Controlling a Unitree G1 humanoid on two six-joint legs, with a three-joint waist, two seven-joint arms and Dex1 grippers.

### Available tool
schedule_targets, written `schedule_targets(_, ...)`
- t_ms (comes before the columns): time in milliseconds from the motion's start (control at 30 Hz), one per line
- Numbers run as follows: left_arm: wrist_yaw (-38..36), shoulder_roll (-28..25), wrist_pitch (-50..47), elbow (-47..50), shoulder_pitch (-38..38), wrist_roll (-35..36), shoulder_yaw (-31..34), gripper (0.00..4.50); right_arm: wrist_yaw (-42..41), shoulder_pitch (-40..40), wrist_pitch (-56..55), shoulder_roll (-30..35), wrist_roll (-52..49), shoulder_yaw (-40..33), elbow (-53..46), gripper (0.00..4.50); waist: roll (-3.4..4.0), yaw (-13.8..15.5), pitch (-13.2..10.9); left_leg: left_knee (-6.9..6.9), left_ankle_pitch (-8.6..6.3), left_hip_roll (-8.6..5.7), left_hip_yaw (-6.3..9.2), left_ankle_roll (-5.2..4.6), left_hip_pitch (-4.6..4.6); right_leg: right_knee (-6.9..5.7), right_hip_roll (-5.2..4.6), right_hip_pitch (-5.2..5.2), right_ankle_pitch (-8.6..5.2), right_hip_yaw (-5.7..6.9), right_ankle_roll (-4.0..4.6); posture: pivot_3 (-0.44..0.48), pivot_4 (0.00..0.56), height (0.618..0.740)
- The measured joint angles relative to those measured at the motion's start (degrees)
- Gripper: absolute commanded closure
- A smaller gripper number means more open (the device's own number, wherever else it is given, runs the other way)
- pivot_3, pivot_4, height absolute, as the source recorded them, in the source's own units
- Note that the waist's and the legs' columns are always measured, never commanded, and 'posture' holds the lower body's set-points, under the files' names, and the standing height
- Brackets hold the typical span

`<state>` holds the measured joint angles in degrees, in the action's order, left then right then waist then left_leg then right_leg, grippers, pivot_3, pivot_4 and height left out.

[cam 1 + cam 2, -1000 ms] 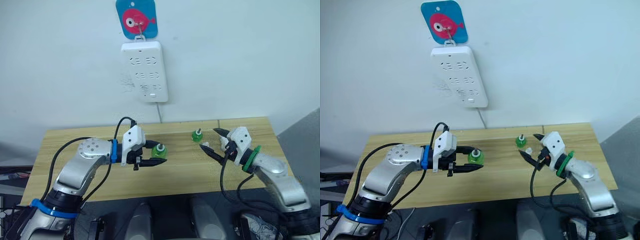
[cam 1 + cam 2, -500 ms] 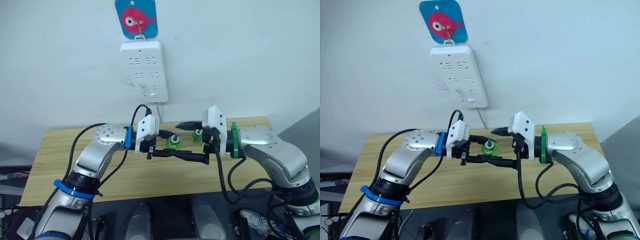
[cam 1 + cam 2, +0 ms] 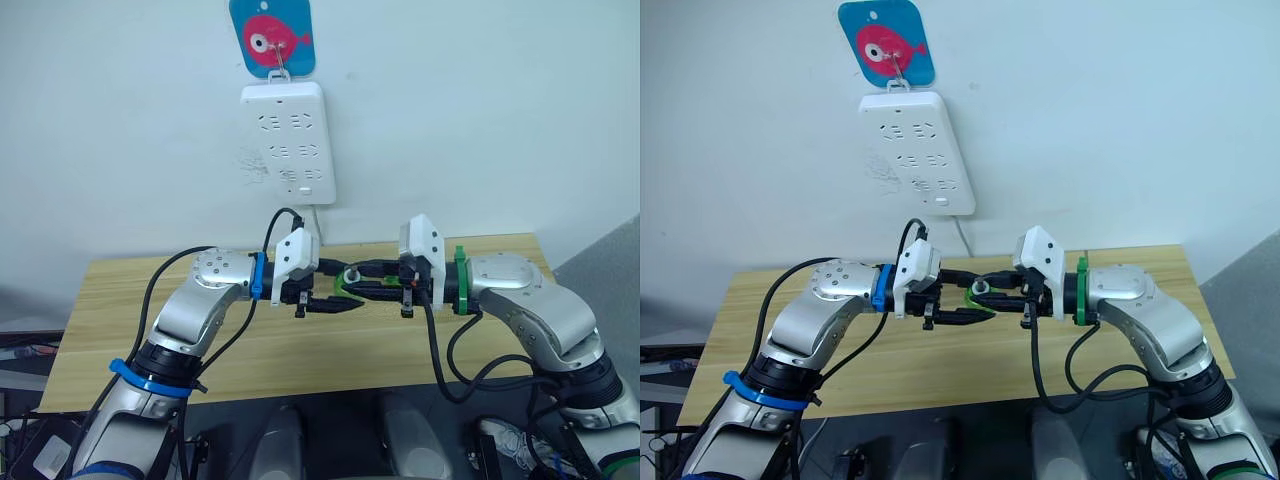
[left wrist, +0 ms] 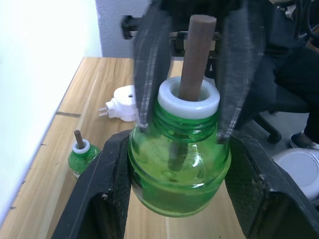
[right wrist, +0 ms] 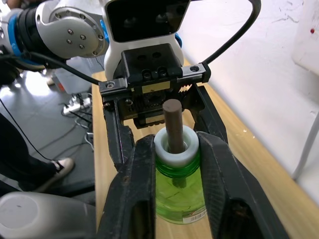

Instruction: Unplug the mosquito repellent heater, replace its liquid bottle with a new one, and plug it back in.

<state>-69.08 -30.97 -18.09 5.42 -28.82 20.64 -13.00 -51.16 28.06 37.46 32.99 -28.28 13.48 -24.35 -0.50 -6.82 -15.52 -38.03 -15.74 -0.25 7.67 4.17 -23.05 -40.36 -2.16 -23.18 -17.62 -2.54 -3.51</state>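
A green liquid bottle [image 4: 179, 174] with a white collar and a brown wick hangs in the air above the middle of the table. My left gripper [image 3: 332, 297] is shut on its round body. From the opposite side my right gripper [image 3: 362, 283] is shut on its neck, its fingers [image 5: 140, 184] hugging the white collar. The white mosquito repellent heater [image 4: 124, 102] lies unplugged on the table with its prongs showing. A second green bottle [image 4: 81, 158] stands on the wood close to it.
A long white power strip [image 3: 290, 140] hangs on the wall above the table's back edge, under a blue card with a pink fish [image 3: 272, 35]. Its cord runs down behind the wooden table [image 3: 120, 320].
My right arm swung in from the table's right side to the bottle, and its jaws closed on the neck. My left arm lifted the bottle toward the middle, then held still.
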Motion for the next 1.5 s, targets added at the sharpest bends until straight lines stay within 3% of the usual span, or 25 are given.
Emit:
schedule_targets(267, -0.2, 1.1, 1.2, -0.6, 0.6, 0.8, 1.3, 2.24, -1.2, 0.8, -1.9, -0.1, 0.6, 0.0, 0.9, 3.70, -0.01, 0.0, 0.0, 0.00, 0.00, 0.01, 0.01, 0.00, 0.00, 0.00, 0.00, 0.00, 0.00, 0.01, 0.00, -0.173, 0.222, 0.734)
schedule_targets(500, -0.4, 0.3, 6.5, -4.0, 0.9, -1.3, 1.4, 0.06, -1.2, 1.4, -0.5, -0.3, -0.3, -1.1, 2.1, 3.70, 0.00, -0.1, 0.0, -0.01, 0.02, 0.00, 0.00, 0.03, 0.00, 0.00, -0.01, 0.00, 0.00, 0.01, 0.00, -0.177, 0.210, 0.734)
schedule_targets(767, 2.5, 0.0, -3.7, -3.2, 4.2, 4.0, 5.0, 0.04, 7.3, 2.8, 12.4, -3.1, -14.2, -15.4, 2.1, 3.70, -0.03, -0.2, 0.1, -0.01, 0.02, -0.01, 0.05, 0.04, -0.02, -0.02, -0.04, 0.00, 0.00, 0.02, 0.00, -0.179, 0.199, 0.734)
schedule_targets(933, 12.0, 6.2, -16.4, -0.4, 1.5, 13.7, 10.8, 0.04, 21.9, 2.1, 20.8, -10.5, -29.3, -27.0, 2.3, 3.70, -0.09, -0.4, 0.2, -0.04, 0.03, -0.01, 0.03, 0.05, -0.04, -0.12, -0.05, -0.03, 0.00, 0.03, 0.00, -0.176, 0.198, 0.734)
schedule_targets(1033, 18.9, 9.4, -27.7, 1.5, -2.7, 23.5, 15.7, 0.04, 34.0, 1.7, 22.3, -14.9, -41.4, -32.1, 3.4, 3.70, -0.09, -0.6, 0.2, -0.06, 0.03, -0.02, 0.02, 0.05, -0.03, -0.21, -0.05, -0.03, 0.00, 0.02, 0.00, -0.176, 0.198, 0.734)
schedule_targets(1333, 33.9, 18.3, -43.2, 1.6, -7.6, 41.8, 22.4, 0.04, 55.1, 1.5, 18.7, -14.0, -65.5, -35.3, 9.3, 3.70, -0.07, -1.4, 0.2, -0.08, 0.05, -0.03, -0.07, 0.08, 0.01, -0.28, -0.04, -0.04, 0.00, -0.04, 0.00, -0.189, 0.199, 0.734)
schedule_targets(1500, 40.1, 22.1, -43.9, 0.4, -8.1, 44.8, 23.8, 0.04, 62.8, 1.4, 13.4, -13.6, -75.9, -34.3, 9.4, 3.70, -0.07, -1.5, 0.2, -0.07, 0.08, -0.03, -0.09, 0.13, 0.00, -0.27, -0.03, -0.04, 0.00, -0.06, 0.00, -0.193, 0.202, 0.734)
